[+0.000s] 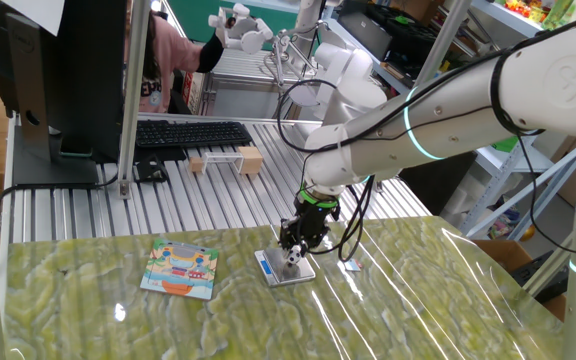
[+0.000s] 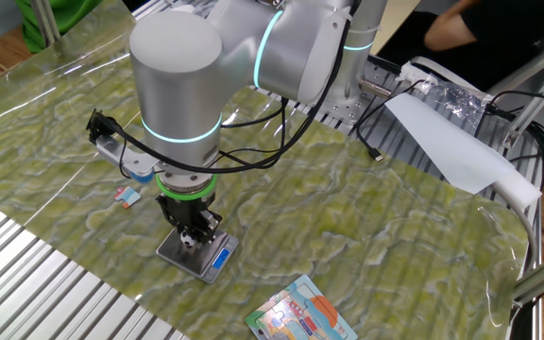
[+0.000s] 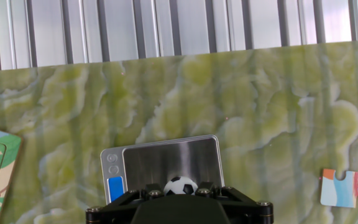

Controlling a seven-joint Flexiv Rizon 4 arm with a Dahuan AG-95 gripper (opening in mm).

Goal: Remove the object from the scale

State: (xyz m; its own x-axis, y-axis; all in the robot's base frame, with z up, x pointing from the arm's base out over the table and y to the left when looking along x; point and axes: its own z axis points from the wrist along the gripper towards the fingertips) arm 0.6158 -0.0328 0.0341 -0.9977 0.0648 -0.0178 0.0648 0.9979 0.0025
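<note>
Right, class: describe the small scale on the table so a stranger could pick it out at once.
Start at the green marbled table and follow the robot arm down to its end effector. Right beneath it lies the scale, flat and rectangular, with a tiny soccer ball on it. Unlike the colourful illustrated card nearby, it has a bare silver-grey platform and a blue display at one end.

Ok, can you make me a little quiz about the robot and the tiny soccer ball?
1. True or false: the tiny ball sits on the scale.
2. Which lies nearer the scale: A) the puzzle piece scrap, B) the keyboard?
3. Fill in: the colourful card lies on the green ____.

Key:
1. True, the gripper is right down at it.
2. A.
3. Mat.
</note>
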